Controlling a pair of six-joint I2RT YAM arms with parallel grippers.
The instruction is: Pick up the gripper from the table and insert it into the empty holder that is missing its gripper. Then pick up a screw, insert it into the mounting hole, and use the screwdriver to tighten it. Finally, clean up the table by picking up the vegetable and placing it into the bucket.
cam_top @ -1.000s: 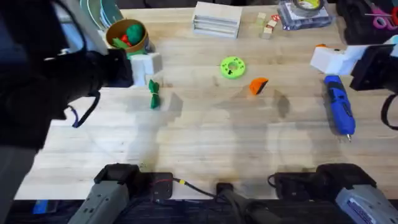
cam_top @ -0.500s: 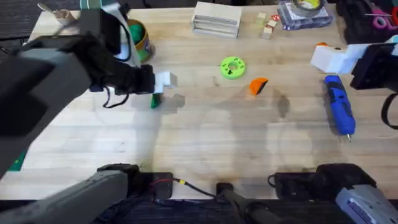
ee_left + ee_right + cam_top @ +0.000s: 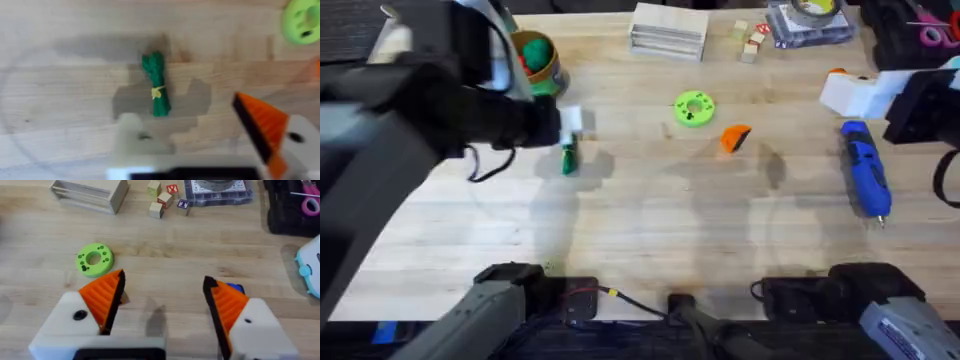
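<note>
Left pincer (image 3: 570, 122) hangs directly over the toy vegetable (image 3: 568, 158), which lies flat on the bench (image 3: 650, 220); in the left wrist view the vegetable (image 3: 156, 84) sits between the spread fingers, untouched, and only one finger carries an orange pad (image 3: 260, 125). The yellow bucket (image 3: 535, 60) stands just beyond the vegetable. The loose orange fingertip (image 3: 735, 137) rests beside the lime-green disc (image 3: 694, 108), well apart from the vegetable. Right pincer (image 3: 162, 297) is apart, holding nothing, at the bench's right edge, beside the blue screwdriver (image 3: 866, 180).
</note>
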